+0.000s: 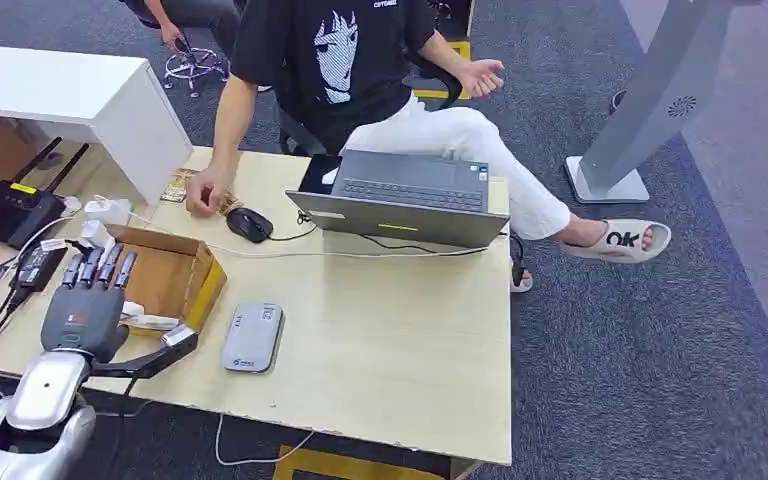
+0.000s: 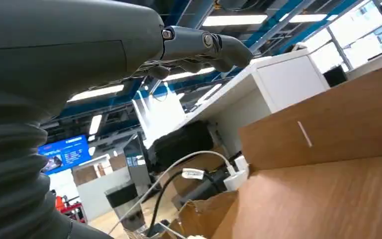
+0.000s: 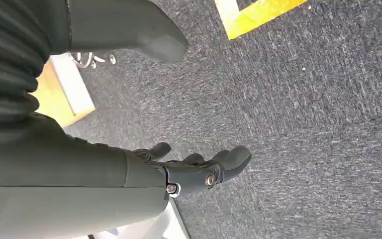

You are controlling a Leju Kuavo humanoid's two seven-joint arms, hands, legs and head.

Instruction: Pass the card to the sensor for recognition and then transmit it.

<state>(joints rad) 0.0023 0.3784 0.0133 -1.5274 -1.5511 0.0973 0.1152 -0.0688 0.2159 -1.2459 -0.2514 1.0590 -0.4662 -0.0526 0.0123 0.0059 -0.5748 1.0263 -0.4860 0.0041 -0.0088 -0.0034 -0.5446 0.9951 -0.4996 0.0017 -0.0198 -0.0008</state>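
My left robot hand [image 1: 88, 300] hovers empty, fingers apart, over one cardboard box [image 1: 175, 275] holding white bits; one sensor [image 1: 252, 338] beside it; right robot hand [image 3: 199, 169] hangs empty, fingers loosely spread.

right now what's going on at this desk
The robot's left hand hovers open over the cardboard box, holding nothing. The grey card sensor lies beside the box, untouched. A seated person's hand rests on cards near the mouse. The right hand hangs empty above the carpet.

person [image 1: 340, 60] cut off above shoulders
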